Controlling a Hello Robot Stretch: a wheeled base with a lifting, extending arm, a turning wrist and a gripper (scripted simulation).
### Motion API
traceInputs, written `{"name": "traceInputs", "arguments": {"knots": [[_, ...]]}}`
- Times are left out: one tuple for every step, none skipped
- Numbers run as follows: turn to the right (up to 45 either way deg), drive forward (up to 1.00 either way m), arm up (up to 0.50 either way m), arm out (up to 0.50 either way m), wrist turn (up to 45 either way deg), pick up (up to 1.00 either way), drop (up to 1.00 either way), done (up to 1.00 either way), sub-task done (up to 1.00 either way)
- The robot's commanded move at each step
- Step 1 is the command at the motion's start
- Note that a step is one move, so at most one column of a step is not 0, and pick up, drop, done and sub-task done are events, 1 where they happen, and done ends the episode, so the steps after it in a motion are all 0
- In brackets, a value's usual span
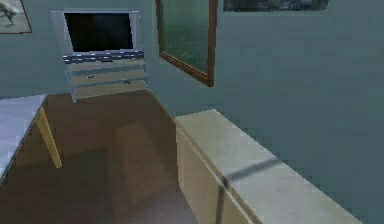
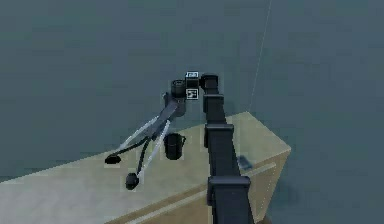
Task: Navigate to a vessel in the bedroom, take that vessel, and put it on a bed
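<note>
1. My pincer (image 2: 124,168) reached down and toward the arm side view's left from the wrist, its two thin fingers (image 2: 150,130) slanting over the table (image 2: 60,190). I could not tell whether it gripped anything, because a thing stood on the surface right by the fingers.
2. That thing was a small dark cup (image 2: 175,147), which I took for the vessel. It stood on the table between the fingers and my arm (image 2: 217,140), near both. I could not tell whether a finger touched it.
3. I judged that the take was the step in hand. The fingertips lay left of and below the cup in the picture, so they needed lining up with it. One finger should go on each side, at about mid-height. A sideways sweep could tip so light a thing. Once gripped, it should rise straight up, clear of the table, before the arm drew back.
4. The cup looked upright, its long axis vertical and its base flat on the table. I supposed its mouth faced up, but the rim was too small to make out.
5. Ahead, the table ran along a blue-grey wall (image 1: 290,80). Beyond it stood a television (image 1: 98,32) on a low stand, with a framed mirror (image 1: 187,40) to its right. At the forward view's left was a pale top (image 1: 15,125) on a wooden leg. I could not tell whether it was the bed.
</note>
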Motion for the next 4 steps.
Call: {"name": "traceInputs", "arguments": {"knots": [[0.0, 0.0, 0.0, 0.0, 45.0, 0.0, 0.0, 0.0, 0.0], [0.0, 0.0, 0.0, 0.0, 45.0, 0.0, 0.0, 0.0, 0.0], [0.0, 0.0, 0.0, 0.0, 24.0, 0.0, 0.0, 0.0, 0.0], [0.0, 0.0, -0.3, 0.0, 0.0, 0.0, 0.0, 0.0, 0.0]]}}
